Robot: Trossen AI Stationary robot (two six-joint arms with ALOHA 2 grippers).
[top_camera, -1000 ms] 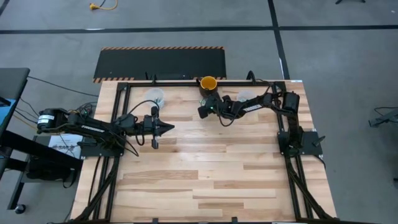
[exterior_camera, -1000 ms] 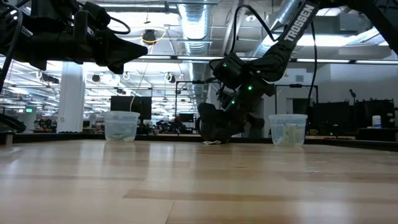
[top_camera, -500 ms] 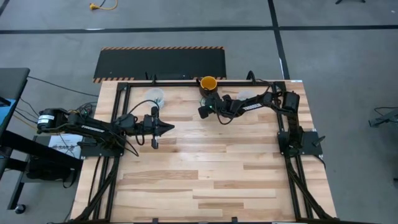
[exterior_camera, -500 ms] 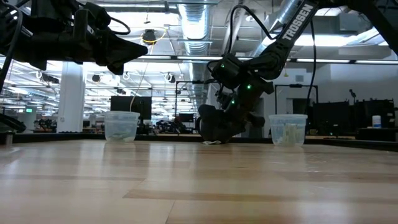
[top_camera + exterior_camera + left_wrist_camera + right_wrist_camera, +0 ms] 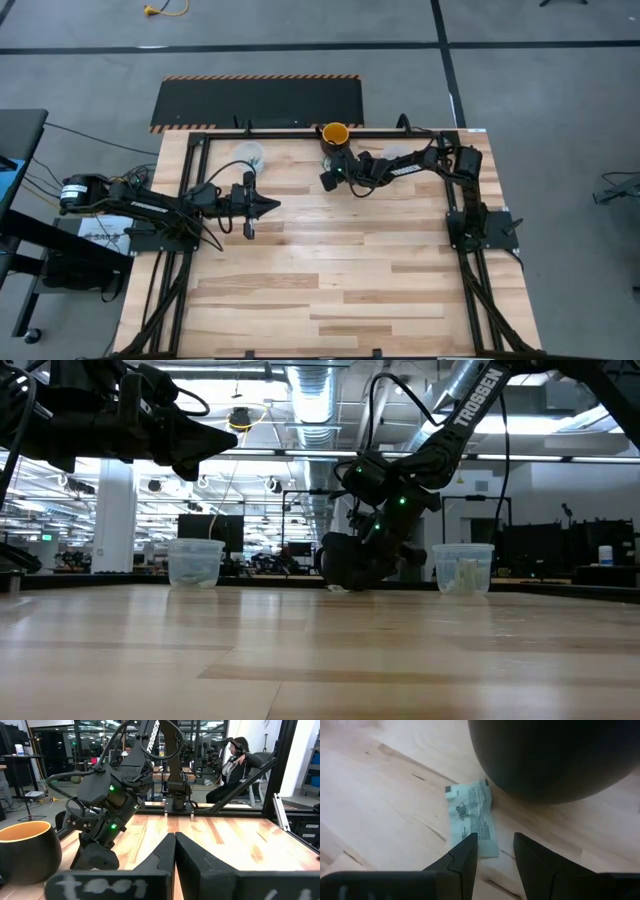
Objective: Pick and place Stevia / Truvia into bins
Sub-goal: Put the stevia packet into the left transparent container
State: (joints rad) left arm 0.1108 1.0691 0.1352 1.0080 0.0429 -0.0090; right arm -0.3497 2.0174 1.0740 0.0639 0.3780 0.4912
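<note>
One light green Stevia sachet lies flat on the wood, close against the dark outside of the yellow-orange cup. My right gripper is open and hangs low over the sachet's near end, beside that cup. One fingertip stands over a corner of the sachet. Two clear cups stand near the far edge, one on the left and one on the right. The right one holds several sachets. My left gripper is shut and waits above the table's left half. My right gripper comes down slanting at the sachet's near end, its fingers on either side of the sachet's long edge. I cannot tell whether the fingertip over the corner touches the paper. The sachet lies flat on the table.
The dark cup wall stands right behind the sachet. A black frame runs along the table's far edge. Bare wood spreads over the middle and near half. In the left wrist view, a person sits beyond the table.
My right gripper has wavered slightly beside the yellow-orange cup and stayed low over the table. The sachet has kept its place.
</note>
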